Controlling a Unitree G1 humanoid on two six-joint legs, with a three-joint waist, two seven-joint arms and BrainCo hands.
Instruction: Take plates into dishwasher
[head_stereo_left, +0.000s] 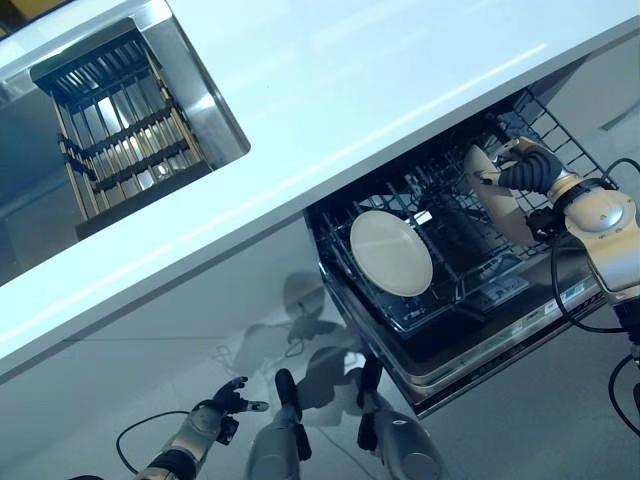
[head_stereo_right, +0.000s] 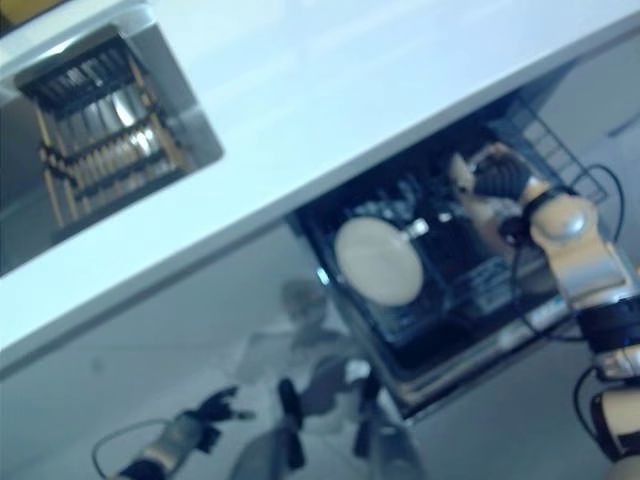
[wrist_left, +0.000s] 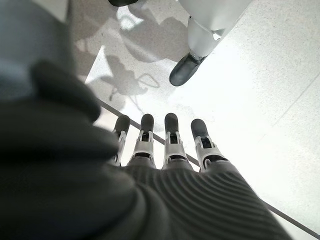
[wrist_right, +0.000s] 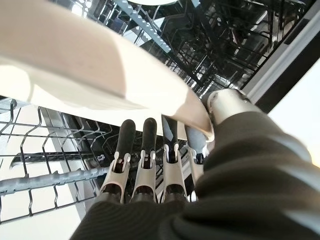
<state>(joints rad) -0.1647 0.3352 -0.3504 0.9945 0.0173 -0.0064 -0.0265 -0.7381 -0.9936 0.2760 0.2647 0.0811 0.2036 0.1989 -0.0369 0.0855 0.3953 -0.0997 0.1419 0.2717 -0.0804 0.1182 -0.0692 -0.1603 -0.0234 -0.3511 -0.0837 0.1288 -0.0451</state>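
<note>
Now, largest first —
Counter: white worktop (head_stereo_left: 330, 110) running across the head views, with the sink (head_stereo_left: 205, 95) sunk into it holding a dark slatted rack (head_stereo_left: 120, 120).
Dishwasher: its wire rack (head_stereo_left: 470, 285) is standing pulled out from under the counter, over the pale floor (head_stereo_left: 150, 390).
Racked plate: one cream plate (head_stereo_left: 391, 253) is leaning upright among the tines in the nearer part of the rack, well apart from the right hand.
Held plate: a second cream plate (head_stereo_left: 497, 200) is hanging tilted over the far end of the rack — its rim is lying across the right hand's fingers, with the thumb pressing on the top face, as the right wrist view shows.
Right hand: the right hand (wrist_right: 165, 165) is pinching that plate between thumb and nearly straight fingers, above the wire tines.
Left hand: the left hand (head_stereo_left: 228, 398) is hanging low by the floor, fingers loosely extended and holding nothing.
</note>
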